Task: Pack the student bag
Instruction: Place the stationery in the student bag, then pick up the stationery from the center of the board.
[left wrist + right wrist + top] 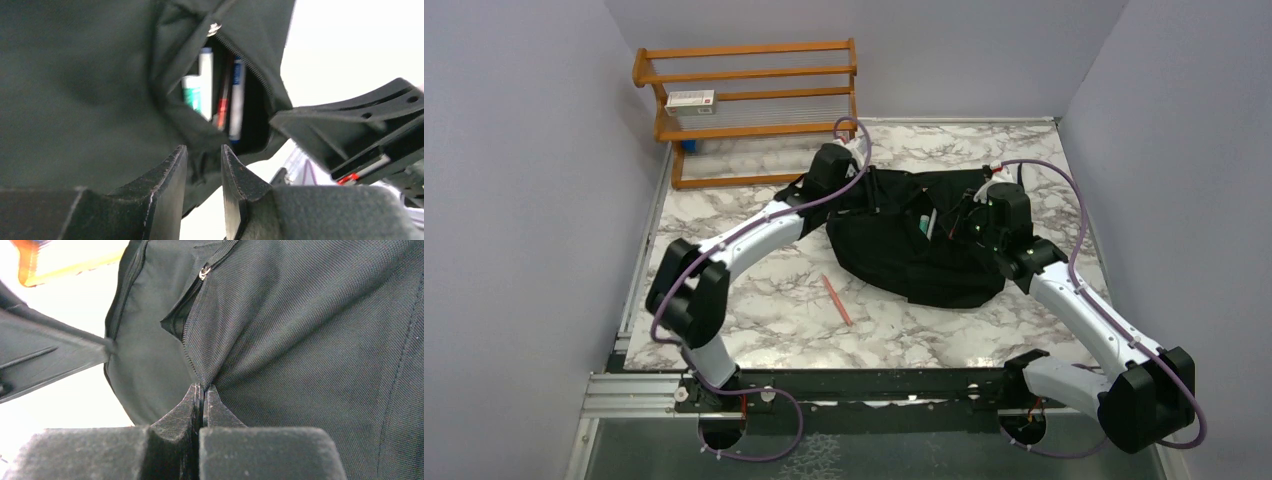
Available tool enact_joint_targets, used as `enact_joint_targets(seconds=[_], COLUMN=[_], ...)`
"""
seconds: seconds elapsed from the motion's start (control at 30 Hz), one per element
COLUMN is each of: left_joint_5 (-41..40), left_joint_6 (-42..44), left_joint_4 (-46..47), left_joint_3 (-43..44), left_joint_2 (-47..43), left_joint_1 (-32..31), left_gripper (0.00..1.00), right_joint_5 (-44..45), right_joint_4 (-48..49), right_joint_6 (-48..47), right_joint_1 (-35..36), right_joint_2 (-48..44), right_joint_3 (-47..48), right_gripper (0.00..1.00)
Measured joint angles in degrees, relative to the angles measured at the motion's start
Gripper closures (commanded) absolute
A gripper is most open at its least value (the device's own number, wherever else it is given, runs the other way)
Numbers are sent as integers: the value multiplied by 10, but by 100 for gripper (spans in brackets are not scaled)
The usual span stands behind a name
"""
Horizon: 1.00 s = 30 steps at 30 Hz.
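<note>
A large black student bag (924, 250) lies slumped on a marble table (754, 330), stretched between the two grippers. The left gripper (204, 150) sits at the bag's left end with its jaws a little apart. Dark fabric shows through part of the gap, but nothing looks pinched. Just ahead of its fingertips an unzipped pocket (250, 115) gapes open, holding several upright pens (237, 100): one white and green, one red and one blue and white. A metal zipper pull (214, 28) hangs at the pocket's far end. The right gripper (202, 387) sits at the bag's right side, its jaws pressed together on a pucker of bag fabric at the zipper's edge. Its body fills the space to the right of the left fingertips, beyond the pocket. Behind the left gripper, toward the arm bases, a red pen (835, 300) lies alone on the table, apart from the bag. Beyond the left gripper, against the far wall, stands a wooden rack (754, 110) with a white box (690, 99) on a shelf.
</note>
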Motion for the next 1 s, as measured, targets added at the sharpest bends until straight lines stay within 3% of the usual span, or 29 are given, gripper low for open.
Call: enact_joint_targets(seconds=[0.3,0.37,0.7,1.0], left_joint_5=[-217,-234,-308,-330], left_joint_6=[-29,-42,-127,-158], left_joint_4=[-117,-143,-205,-207], left_joint_3=[-239,-281,-335,-335], left_joint_2=[-241,-272,-290,-231], left_joint_1=[29,28,-30,-72], left_gripper=[68,68,67,68], right_joint_5=[0,0,-1,-3], right_joint_4=[0,0,5,5], right_joint_6=[-2,-3,-4,-3], right_joint_1=[1,1,2,2], right_joint_2=[0,1,4,4], right_joint_3=[-1,-1,-10,-18], right_gripper=[100,99,99,99])
